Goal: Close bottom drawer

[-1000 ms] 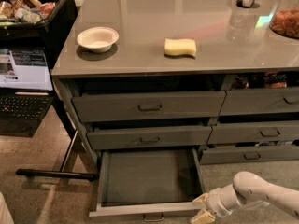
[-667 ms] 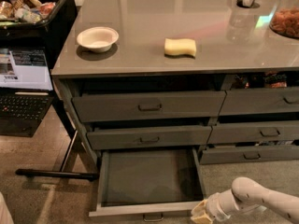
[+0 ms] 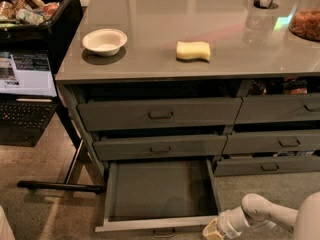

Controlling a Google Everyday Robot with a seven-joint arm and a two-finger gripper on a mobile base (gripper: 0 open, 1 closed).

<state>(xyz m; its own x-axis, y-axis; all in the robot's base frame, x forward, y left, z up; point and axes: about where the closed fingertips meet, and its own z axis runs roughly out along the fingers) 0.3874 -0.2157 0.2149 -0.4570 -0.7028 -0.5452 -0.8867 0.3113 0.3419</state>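
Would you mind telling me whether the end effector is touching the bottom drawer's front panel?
Cannot tell: the camera view shows the end effector at the bottom drawer's front corner, contact unclear.

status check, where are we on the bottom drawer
Gripper low at front right corner of bottom drawer. Drawer wide open, not yet pushed. Nothing seen blocking it.

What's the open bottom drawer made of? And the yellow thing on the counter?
The bottom drawer looks like grey painted metal or coated board, matte with thin walls; which one is unclear. The yellow thing looks like soft foam, probably a sponge: dull surface, rounded wavy edges. The claw is at the drawer's front right corner.
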